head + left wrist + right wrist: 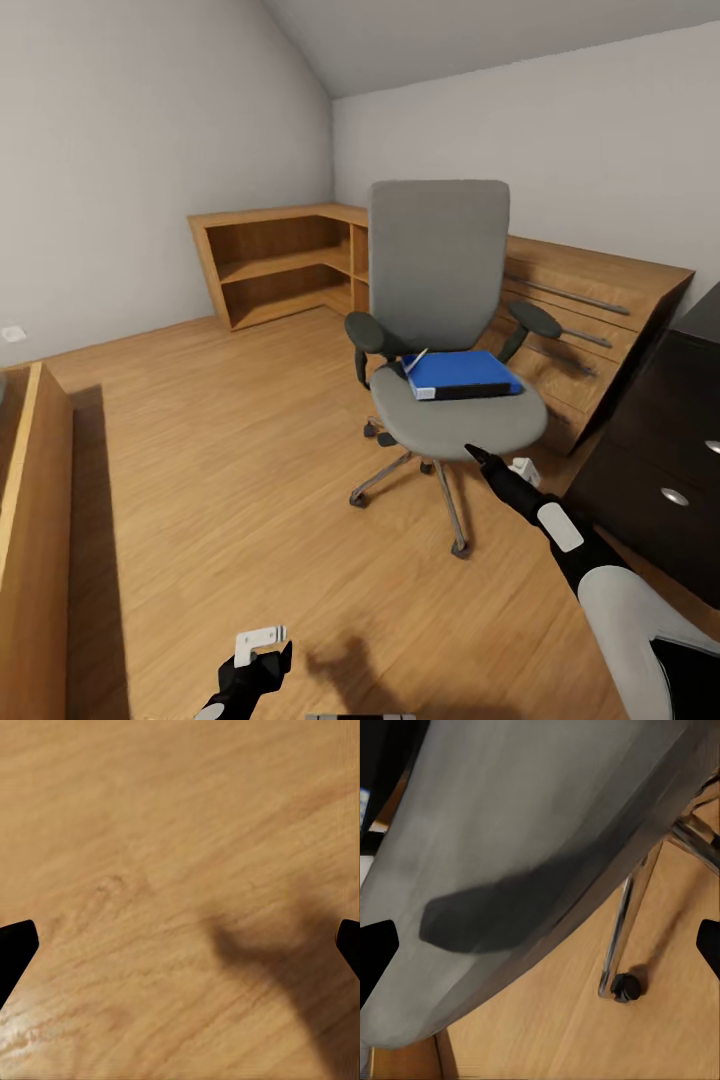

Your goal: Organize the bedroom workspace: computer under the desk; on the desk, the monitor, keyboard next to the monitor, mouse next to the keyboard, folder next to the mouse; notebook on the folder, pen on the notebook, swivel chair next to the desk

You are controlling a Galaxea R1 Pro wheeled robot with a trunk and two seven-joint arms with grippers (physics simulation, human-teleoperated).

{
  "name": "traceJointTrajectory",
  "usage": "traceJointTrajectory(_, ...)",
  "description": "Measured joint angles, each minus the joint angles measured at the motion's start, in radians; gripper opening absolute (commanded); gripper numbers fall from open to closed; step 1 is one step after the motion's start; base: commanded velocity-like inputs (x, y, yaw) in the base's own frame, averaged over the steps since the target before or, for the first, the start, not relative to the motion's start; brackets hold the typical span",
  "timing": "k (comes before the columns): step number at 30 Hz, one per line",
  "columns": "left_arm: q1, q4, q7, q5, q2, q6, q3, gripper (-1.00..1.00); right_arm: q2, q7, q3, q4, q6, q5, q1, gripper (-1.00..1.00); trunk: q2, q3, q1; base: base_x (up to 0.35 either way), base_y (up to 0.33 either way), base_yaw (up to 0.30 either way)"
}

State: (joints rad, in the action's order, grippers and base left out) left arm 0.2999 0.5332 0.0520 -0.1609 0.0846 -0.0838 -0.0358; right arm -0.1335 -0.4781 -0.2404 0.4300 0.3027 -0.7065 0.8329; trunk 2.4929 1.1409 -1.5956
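The blue folder (462, 375) lies on the chair (440, 330) seat at frame centre, not yet moved to the counter (660, 450) at right. Right pincer (480, 458) nears the seat edge, spread and empty; left pincer (262, 650) hangs low, spread, empty.

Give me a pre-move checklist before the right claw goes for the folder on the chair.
1. Folder lies flat on the chair seat: ok.
2. Folder top free: not ok, a thin pale object lies at its back corner, its kind unclear.
3. Right claw open: ok, the right wrist view shows its tips spread wide.
4. Right claw aligned with the folder: not ok, it sits low at the seat's front edge.
5. Left claw out of the way: ok, open over bare floor.
6. Free space on the desk top: cannot tell.
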Motion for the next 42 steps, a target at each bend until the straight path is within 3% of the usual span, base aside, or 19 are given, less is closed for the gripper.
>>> traceJointTrajectory(7,0.0,-0.001,-0.002,0.0,0.0,0.0,0.0,1.0,-0.001,-0.091,0.0,-0.042,0.0,0.006,0.0,1.0,0.0,0.003,0.0,0.255,-0.046,0.048)
traceJointTrajectory(15,0.001,-0.001,-0.001,0.0,0.0,0.0,0.0,1.0,-0.001,-0.07,0.002,-0.042,0.0,0.007,0.0,1.0,0.0,0.003,-0.001,0.032,-0.005,-0.12)
traceJointTrajectory(20,0.0,-0.001,-0.001,0.0,0.0,0.0,0.0,1.0,-0.002,0.005,0.004,-0.044,-0.005,0.02,-0.001,1.0,0.0,0.003,-0.001,0.002,0.0,-0.242)
traceJointTrajectory(28,0.0,-0.001,-0.001,0.0,0.0,0.0,0.0,1.0,-0.002,0.006,0.003,-0.043,-0.005,0.021,-0.001,1.0,0.0,0.003,-0.001,0.0,0.0,-0.217)
traceJointTrajectory(42,0.0,0.0,-0.002,0.0,-0.001,-0.001,0.0,1.0,-0.002,0.006,0.002,-0.044,-0.005,0.021,-0.001,1.0,0.0,0.003,-0.001,0.14,0.0,-0.025)
